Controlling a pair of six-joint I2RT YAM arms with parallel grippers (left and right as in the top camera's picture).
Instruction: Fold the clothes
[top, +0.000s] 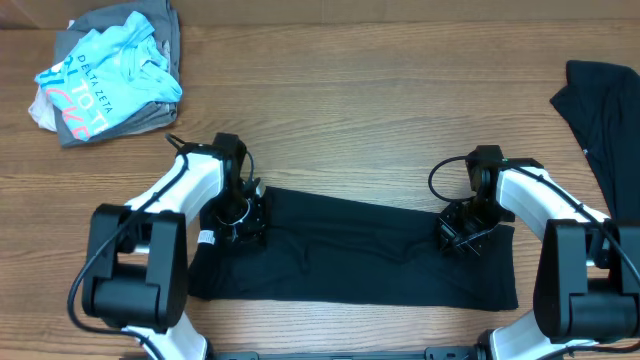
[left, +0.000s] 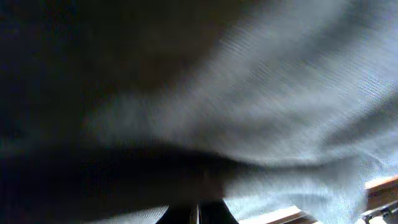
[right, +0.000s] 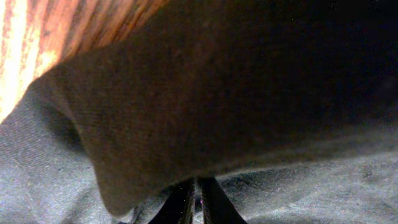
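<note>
Black T-shirt (top: 350, 250) cloth was nipped in both pincers. The left pincer (top: 243, 215) was closed tight on the shirt's upper left edge, and its wrist view was filled with blurred dark fabric hanging over the joined fingertips. The right pincer (top: 458, 232) was all but closed on a fold of the same shirt near its upper right corner; in its wrist view the fold drooped over the fingers. Between them the shirt lay as a long band across the near side of the wooden surface (top: 350, 120), wrinkled in the middle, with a small white tag (top: 207, 237) at its left end. At the back left corner sat a heap of grey and light-blue clothes (top: 110, 75). Another dark garment (top: 610, 120) lay at the right edge, apart from the shirt.
</note>
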